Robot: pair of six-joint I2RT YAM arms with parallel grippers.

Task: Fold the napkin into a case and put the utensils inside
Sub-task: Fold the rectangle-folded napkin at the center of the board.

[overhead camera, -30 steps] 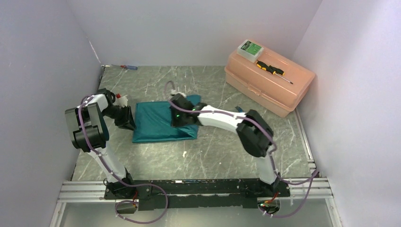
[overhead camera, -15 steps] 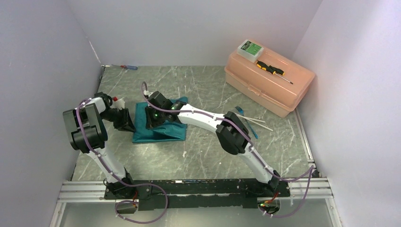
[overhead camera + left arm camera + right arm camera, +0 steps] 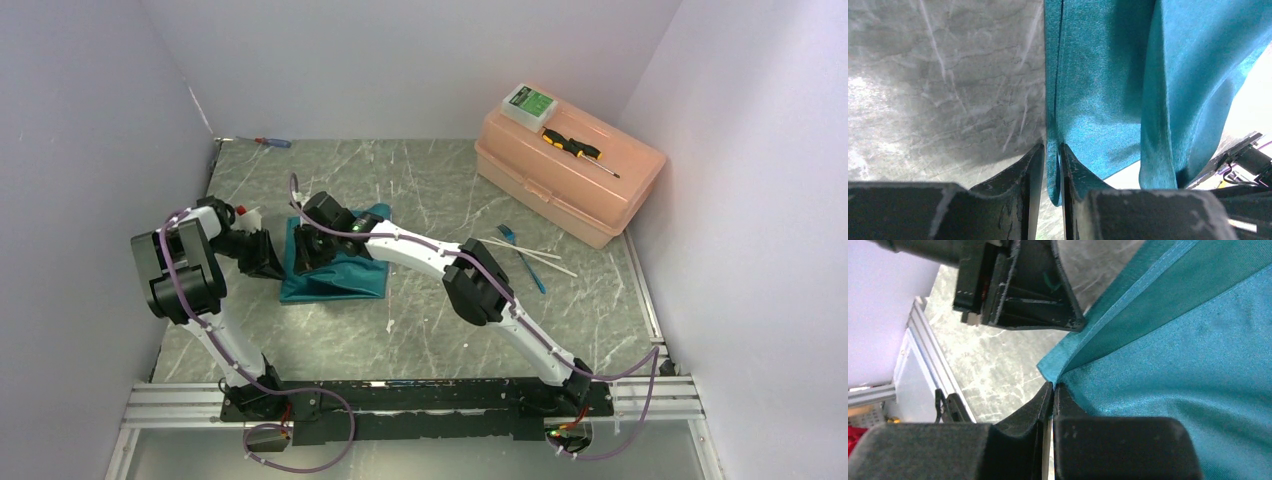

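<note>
The teal napkin (image 3: 345, 278) lies left of centre on the marble table, partly folded over itself. My left gripper (image 3: 272, 258) is at its left edge. In the left wrist view the left gripper (image 3: 1052, 146) stands slightly open around an edge of the napkin (image 3: 1098, 90). My right gripper (image 3: 303, 250) reaches over the cloth from the right. Its tips (image 3: 1053, 385) pinch a corner of the napkin (image 3: 1188, 350), close to the left gripper's black fingers (image 3: 1018, 285). The utensils lie right of the cloth: a blue one (image 3: 525, 264) and two white sticks (image 3: 540, 252).
A peach toolbox (image 3: 600, 190) stands at the back right with a yellow-and-black screwdriver (image 3: 575, 148) and a small green-and-white box (image 3: 528, 102) on its lid. A red-and-blue screwdriver (image 3: 270, 142) lies by the back left wall. Walls close in on three sides.
My right gripper has carried the napkin's right part leftward over the rest, close to the left gripper. The utensils now show beside the arm. The left jaws have narrowed on the edge.
</note>
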